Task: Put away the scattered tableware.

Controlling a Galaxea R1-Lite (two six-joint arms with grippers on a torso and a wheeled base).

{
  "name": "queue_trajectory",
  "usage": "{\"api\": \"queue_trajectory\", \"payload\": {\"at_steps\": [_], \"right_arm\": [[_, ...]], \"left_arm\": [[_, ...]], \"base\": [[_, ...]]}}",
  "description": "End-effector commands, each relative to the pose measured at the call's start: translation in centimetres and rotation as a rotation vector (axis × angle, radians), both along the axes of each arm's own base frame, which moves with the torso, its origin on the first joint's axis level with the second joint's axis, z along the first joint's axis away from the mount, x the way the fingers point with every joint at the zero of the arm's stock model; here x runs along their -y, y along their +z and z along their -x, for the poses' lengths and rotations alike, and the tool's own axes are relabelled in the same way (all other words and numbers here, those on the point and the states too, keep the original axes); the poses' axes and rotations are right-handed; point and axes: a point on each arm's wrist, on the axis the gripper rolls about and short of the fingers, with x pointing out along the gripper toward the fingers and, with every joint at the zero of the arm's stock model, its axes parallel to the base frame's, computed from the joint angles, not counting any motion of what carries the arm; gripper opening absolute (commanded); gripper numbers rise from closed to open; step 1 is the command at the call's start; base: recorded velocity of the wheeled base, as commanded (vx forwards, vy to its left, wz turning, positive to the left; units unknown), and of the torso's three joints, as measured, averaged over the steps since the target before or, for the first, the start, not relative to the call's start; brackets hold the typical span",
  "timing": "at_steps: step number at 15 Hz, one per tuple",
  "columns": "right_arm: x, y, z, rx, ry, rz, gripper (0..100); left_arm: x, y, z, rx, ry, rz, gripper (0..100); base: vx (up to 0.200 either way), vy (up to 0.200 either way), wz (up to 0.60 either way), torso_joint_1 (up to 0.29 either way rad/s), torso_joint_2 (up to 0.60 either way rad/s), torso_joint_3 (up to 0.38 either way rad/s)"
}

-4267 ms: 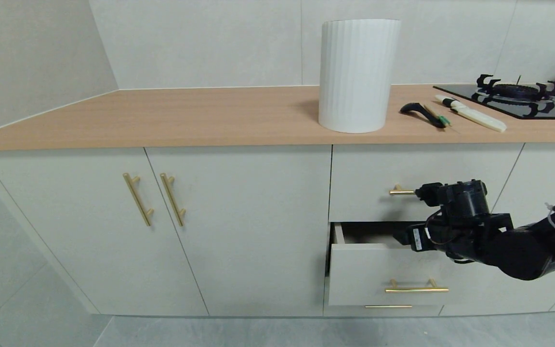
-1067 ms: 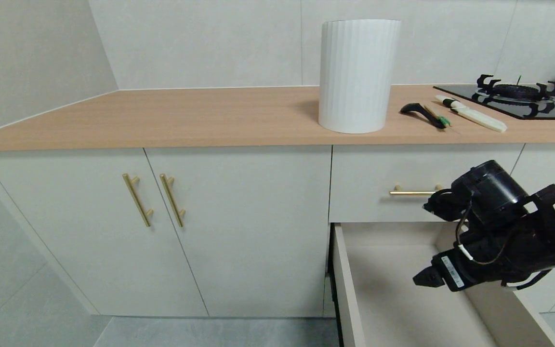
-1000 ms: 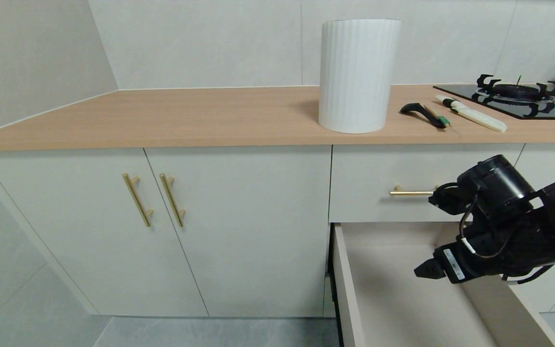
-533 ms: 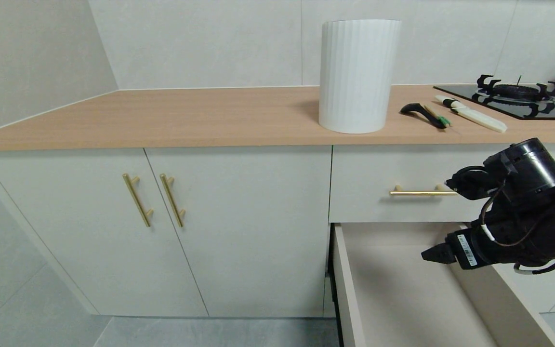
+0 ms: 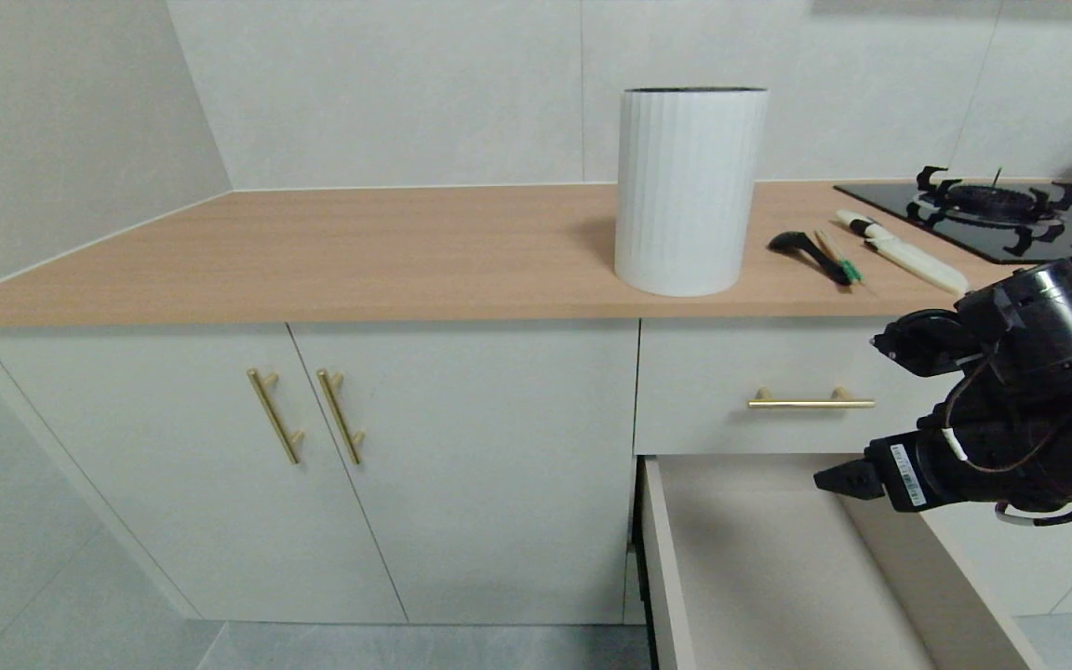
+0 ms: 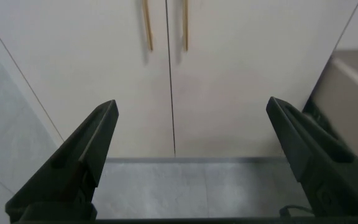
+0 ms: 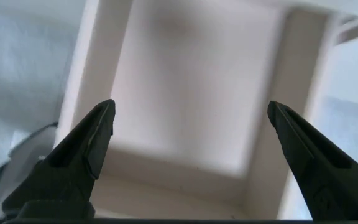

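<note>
Here, in the head view, the right gripper (image 5: 834, 480) hangs over the pulled-out drawer (image 5: 668, 568), near its right-hand wall, with the closed upper drawer's gold handle (image 5: 810, 403) just above and beyond it. The scattered tableware lies on the counter (image 5: 359, 251), higher than the gripper and farther back: a black spoon (image 5: 798, 245), a pair of chopsticks (image 5: 838, 258) and a white knife (image 5: 904, 251), close together. A tall white ribbed canister (image 5: 690, 186) stands up and to the gripper's left. The step now, as I judge it, is to leave the drawer and fetch the first utensil. To do it well, the arm should rise clear of the counter's front edge before going forward, come down low over one handle, close across its narrow width, and keep off the canister.

In the left wrist view, the left gripper (image 6: 191, 109) is spread wide and empty, facing the cabinet doors with their two gold handles (image 6: 146, 25).

In the right wrist view, the right gripper (image 7: 191, 109) is likewise wide apart with nothing in it, and the drawer's bare floor (image 7: 191, 93) lies straight beneath.

As for writing, a white sticker (image 5: 904, 461) on the right gripper's body bears print too small to read.
</note>
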Motion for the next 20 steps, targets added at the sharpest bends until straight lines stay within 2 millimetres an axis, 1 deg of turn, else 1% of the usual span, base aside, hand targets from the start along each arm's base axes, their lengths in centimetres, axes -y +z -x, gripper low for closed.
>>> {"api": "queue_trajectory", "payload": {"at_steps": [1, 3, 5, 7, 8, 9, 11, 12, 13, 14, 16, 17, 18, 20], "right_arm": [[0.0, 0.1, 0.2, 0.002, 0.001, -0.001, 100], [0.0, 0.3, 0.2, 0.012, 0.003, -0.006, 100], [0.0, 0.6, 0.2, 0.041, 0.002, -0.02, 100], [-0.3, 1.9, -0.7, 0.162, 0.001, -0.068, 100], [-0.4, 3.1, -1.4, 0.233, -0.008, -0.093, 100], [-0.4, 5.0, -2.3, 0.293, -0.024, -0.113, 100], [-0.5, 8.8, -3.1, 0.345, -0.043, -0.136, 100], [-0.5, 10.1, -3.5, 0.343, -0.07, -0.158, 100], [-0.7, 10.8, -4.1, 0.339, -0.121, -0.183, 100], [-0.8, 10.7, -4.7, 0.329, -0.184, -0.18, 100], [-1.1, 9.1, -6.6, 0.306, -0.269, -0.109, 100], [-0.9, 8.8, -7.2, 0.302, -0.287, -0.1, 100], [-0.3, 8.2, -8.9, 0.295, -0.328, -0.087, 100], [0.2, 7.2, -10.5, 0.277, -0.351, -0.078, 100]], "left_arm": [[0.0, 0.0, 0.0, -0.001, 0.0, 0.0, 100], [0.0, 0.0, 0.0, -0.001, 0.0, 0.0, 100], [0.0, 0.0, 0.0, -0.001, 0.0, 0.0, 100], [0.0, 0.0, 0.0, -0.001, 0.001, 0.0, 100], [0.0, 0.0, 0.0, -0.001, 0.0, 0.0, 100], [0.0, 0.0, 0.0, -0.002, -0.002, 0.0, 100], [0.0, 0.0, 0.0, -0.001, 0.001, 0.0, 100], [0.0, 0.0, 0.0, -0.002, 0.0, 0.0, 100], [0.0, 0.0, 0.0, -0.002, 0.0, 0.0, 100], [0.0, 0.0, 0.0, -0.001, 0.0, 0.0, 100], [0.0, 0.0, 0.0, -0.002, 0.0, 0.0, 100], [0.0, 0.0, 0.0, -0.002, 0.001, 0.0, 100], [0.0, 0.0, 0.0, -0.001, 0.001, 0.0, 100], [0.0, 0.0, 0.0, -0.001, 0.001, 0.0, 100]], "base": [[0.0, 0.0, 0.0, 0.11, -0.53, -0.305], [0.0, 0.0, 0.0, 0.144, -0.45, -0.286], [0.0, 0.0, 0.0, 0.068, -0.18, -0.119], [0.0, 0.0, 0.0, 0.013, -0.04, -0.025], [0.0, 0.0, 0.0, 0.0, 0.0, 0.0], [0.0, 0.0, 0.0, 0.0, 0.0, 0.0], [0.0, 0.0, 0.0, 0.0, 0.0, 0.0], [0.0, 0.0, 0.0, 0.0, 0.0, 0.0], [0.0, 0.0, 0.0, 0.0, 0.0, 0.0], [0.0, 0.0, 0.0, 0.0, 0.0, 0.0], [0.0, 0.0, 0.0, 0.0, 0.0, 0.0], [0.0, 0.0, 0.0, 0.0, 0.0, 0.0], [0.0, 0.0, 0.0, 0.0, 0.0, 0.0], [0.0, 0.0, 0.0, 0.0, 0.0, 0.0]]}}
